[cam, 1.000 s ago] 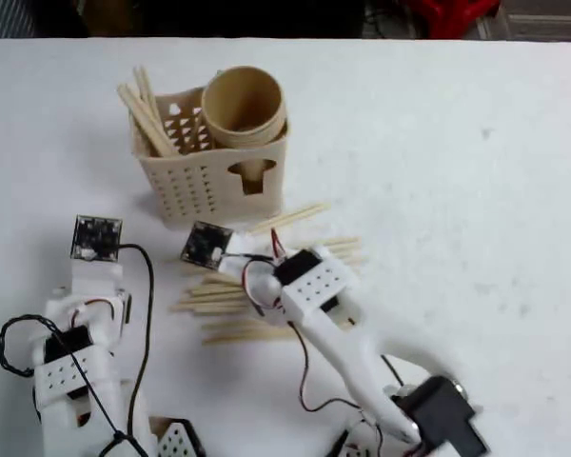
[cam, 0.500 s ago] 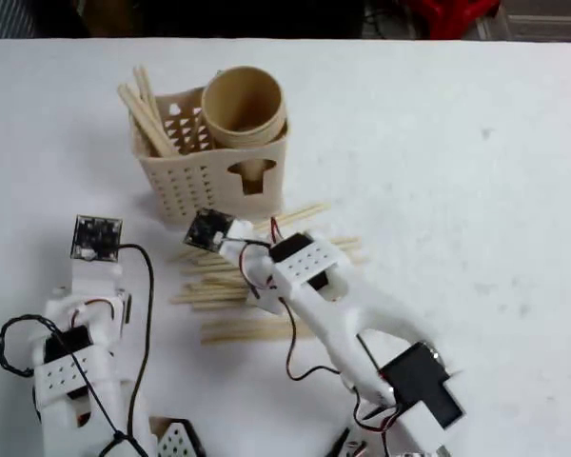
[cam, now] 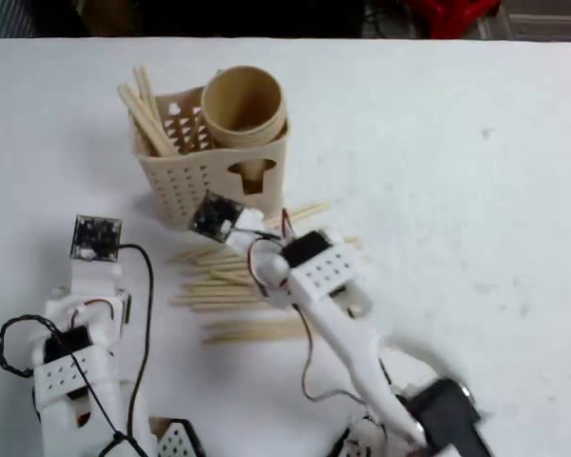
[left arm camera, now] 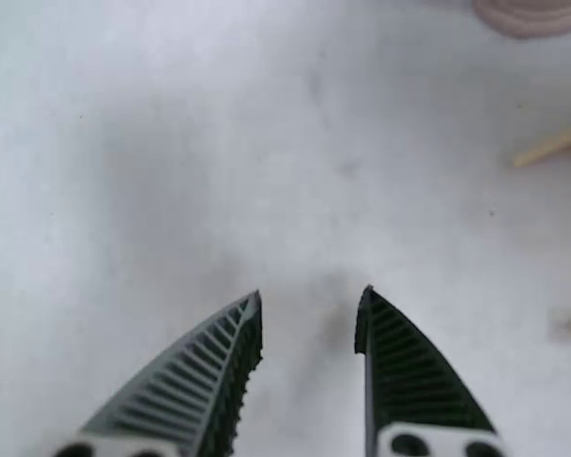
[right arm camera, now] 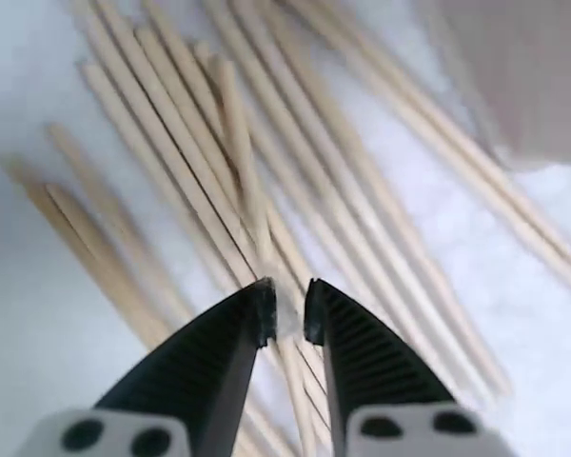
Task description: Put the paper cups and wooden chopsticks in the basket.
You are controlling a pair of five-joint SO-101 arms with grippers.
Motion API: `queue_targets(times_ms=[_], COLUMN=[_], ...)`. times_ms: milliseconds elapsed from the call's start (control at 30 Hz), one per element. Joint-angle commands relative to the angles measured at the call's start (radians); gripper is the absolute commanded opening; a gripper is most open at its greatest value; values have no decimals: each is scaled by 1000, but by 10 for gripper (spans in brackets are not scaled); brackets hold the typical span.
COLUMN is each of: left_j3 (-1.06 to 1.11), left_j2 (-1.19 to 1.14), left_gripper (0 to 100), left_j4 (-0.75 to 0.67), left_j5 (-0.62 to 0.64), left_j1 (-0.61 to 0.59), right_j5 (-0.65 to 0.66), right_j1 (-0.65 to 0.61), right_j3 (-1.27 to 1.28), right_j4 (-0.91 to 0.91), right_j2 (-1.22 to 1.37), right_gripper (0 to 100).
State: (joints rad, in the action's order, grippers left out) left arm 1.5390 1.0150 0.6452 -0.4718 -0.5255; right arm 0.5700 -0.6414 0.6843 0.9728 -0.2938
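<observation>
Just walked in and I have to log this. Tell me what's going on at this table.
The right gripper is down on the loose wooden chopsticks lying on the table in front of the basket, shut on one chopstick of the pile. The paper cups and a bundle of chopsticks stand in the basket. The left gripper hangs open over bare table.

Left arm [cam: 76,333] stood at 7 o'clock, pointing toward 12. Left gripper [left arm camera: 309,319] was observed with jaws parted. Right arm [cam: 328,286] extended from 5 o'clock toward 11. Right gripper [right arm camera: 287,312] had jaws pinched on one wooden chopstick [right arm camera: 243,162].
</observation>
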Motion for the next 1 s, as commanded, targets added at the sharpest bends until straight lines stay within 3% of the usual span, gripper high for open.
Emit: queue_targets(times_ms=[0, 133, 333, 600, 733, 967], left_j3=[-5, -5, -5, -5, -5, -5], left_j2=[19, 19, 19, 19, 19, 19], left_gripper=[173, 173, 173, 173, 173, 173], left_j4=[-17, -17, -17, -17, -17, -17], left_j5=[9, 9, 9, 9, 9, 9], left_j1=[-7, -7, -7, -7, -7, -7], right_j5=[-26, 21, 60, 61, 80, 109], right_j1=[2, -21, -54, -157, -262, -274], right_j3=[-12, -12, 32, 74, 164, 269], right_j4=[48, 94, 59, 203, 203, 104], right_j2=[-168, -202, -13, -105, -173, -171], right_gripper=[59, 66, 173, 105, 127, 127])
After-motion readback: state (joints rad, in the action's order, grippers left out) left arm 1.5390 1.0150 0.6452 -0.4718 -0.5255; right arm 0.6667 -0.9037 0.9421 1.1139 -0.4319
